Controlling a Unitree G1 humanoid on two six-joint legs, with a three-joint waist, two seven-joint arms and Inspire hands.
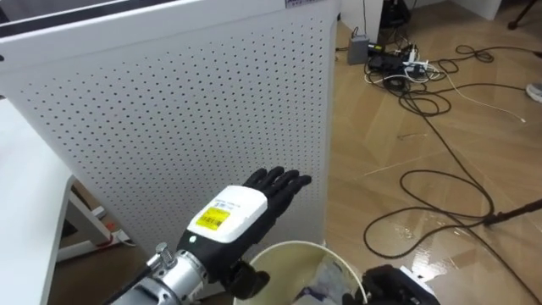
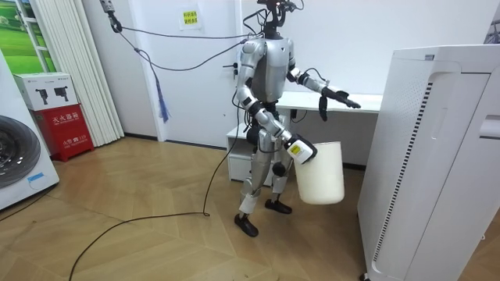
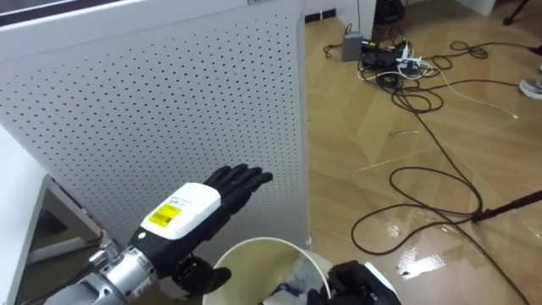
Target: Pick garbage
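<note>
A red box [image 2: 70, 129] stands at the room view's left; the robot stands on the wood floor [image 2: 156, 203] beside a white surface [image 2: 371, 102]. Its left hand [image 1: 269, 188] is stretched forward, fingers straight and together, toward the tall perforated white cabinet [image 1: 195, 110] close before it. The right hand [image 2: 301, 151] grips the rim of a white bin [image 2: 320, 176] with pale crumpled garbage [image 1: 326, 281] inside. Cables [image 1: 440, 182] snake across the floor at right.
</note>
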